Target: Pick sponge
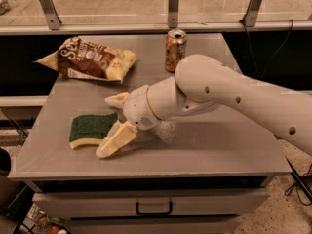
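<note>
Grey tabletop (229,150): flat green-topped yellow-foam sponge (90,126) lies toward 9 o'clock. Cream two-finger hand (106,126), spread open, brackets its 3 o'clock end. Risk: shallow bite; closing may skid the soft sponge toward 9 o'clock, not pinch it.

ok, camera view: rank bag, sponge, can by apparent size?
1. bag
2. sponge, its right end partly hidden by the tool, which is open at that end
3. can; it stands farther back, so its gap to the sponge is unsure
</note>
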Controlling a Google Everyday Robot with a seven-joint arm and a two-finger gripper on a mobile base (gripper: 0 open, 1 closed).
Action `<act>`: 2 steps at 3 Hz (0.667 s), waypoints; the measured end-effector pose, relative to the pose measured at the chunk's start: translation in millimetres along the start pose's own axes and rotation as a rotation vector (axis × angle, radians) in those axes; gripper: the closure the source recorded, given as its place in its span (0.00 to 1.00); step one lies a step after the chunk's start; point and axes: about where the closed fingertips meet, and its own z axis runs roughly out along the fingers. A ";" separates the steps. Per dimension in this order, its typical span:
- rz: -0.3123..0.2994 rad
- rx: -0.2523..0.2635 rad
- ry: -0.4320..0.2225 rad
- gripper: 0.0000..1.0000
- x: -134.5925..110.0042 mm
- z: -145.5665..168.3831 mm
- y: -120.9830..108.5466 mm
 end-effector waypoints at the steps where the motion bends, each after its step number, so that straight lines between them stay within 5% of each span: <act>1: -0.003 -0.003 0.000 0.41 -1.3 1.1 1.1; 2: -0.006 -0.005 0.000 0.64 -2.6 2.2 2.2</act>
